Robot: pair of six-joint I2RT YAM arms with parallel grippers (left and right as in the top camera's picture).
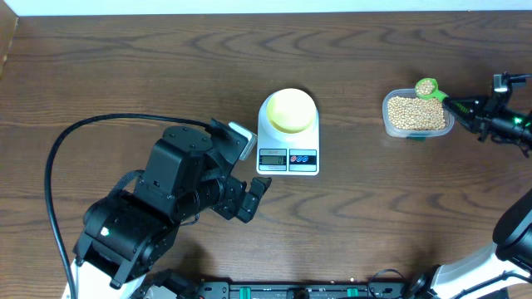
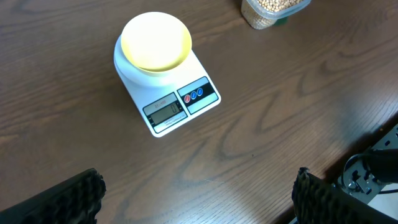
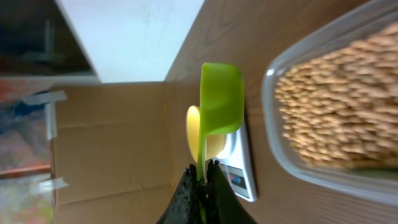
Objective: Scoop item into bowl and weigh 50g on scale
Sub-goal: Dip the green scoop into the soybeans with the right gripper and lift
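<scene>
The pale yellow bowl (image 1: 289, 110) stands empty on the white scale (image 1: 288, 158) at the table's middle; both also show in the left wrist view, bowl (image 2: 155, 40) and scale (image 2: 186, 102). The tan beans (image 1: 416, 114) fill a clear plastic container (image 1: 388, 123) at the right. My right gripper (image 1: 467, 108) is shut on the handle of a green scoop (image 1: 427, 86), which carries some beans above the container's far edge. In the right wrist view the scoop (image 3: 221, 99) stands out from the jaws (image 3: 204, 177) beside the beans (image 3: 336, 112). My left gripper (image 2: 199, 199) is open and empty, in front of the scale.
The left arm (image 1: 166, 199) takes up the front left of the table, with a black cable (image 1: 62, 149) looping to its left. The table's far edge (image 1: 266, 15) runs along the top.
</scene>
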